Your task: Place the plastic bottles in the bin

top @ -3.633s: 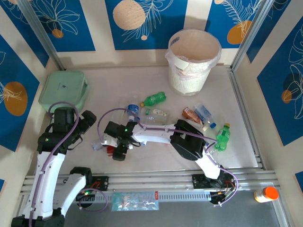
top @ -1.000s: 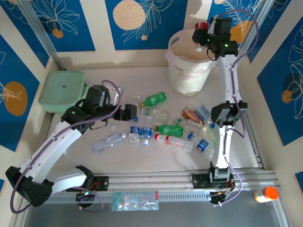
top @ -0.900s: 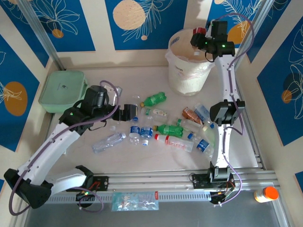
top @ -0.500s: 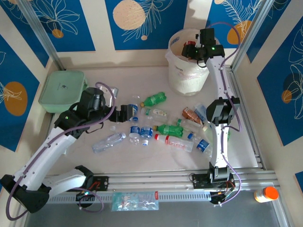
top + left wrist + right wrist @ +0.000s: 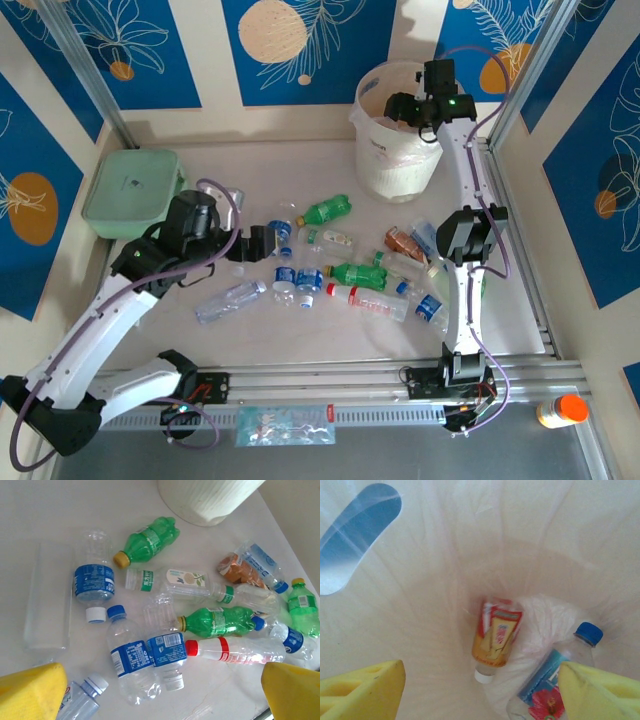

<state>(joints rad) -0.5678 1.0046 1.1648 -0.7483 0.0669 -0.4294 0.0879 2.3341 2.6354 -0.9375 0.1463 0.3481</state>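
Several plastic bottles lie scattered mid-table: a green one (image 5: 327, 209), a red-capped clear one (image 5: 365, 298) and blue-labelled ones (image 5: 285, 275). The left wrist view looks down on the same heap, with two blue-labelled bottles (image 5: 131, 660) nearest. My left gripper (image 5: 262, 243) (image 5: 162, 695) hovers open above them, holding nothing. My right gripper (image 5: 405, 105) (image 5: 480, 695) hangs open over the bin (image 5: 395, 165). Inside the bin's liner (image 5: 470, 540) lie a red-and-yellow-labelled bottle (image 5: 496, 637), slightly blurred, and a blue-capped bottle (image 5: 555, 680) with a flower label, both free of the yellow fingers.
A pale green lidded box (image 5: 135, 190) stands at the far left. An orange-capped bottle (image 5: 562, 410) stands off the table at the near right. Aluminium rails (image 5: 330, 380) run along the front edge, and frame posts stand at both back corners.
My right gripper rose over the bin and opened, letting go of the red-labelled bottle, which now lies inside. My left arm moved up and to the right, staying open.
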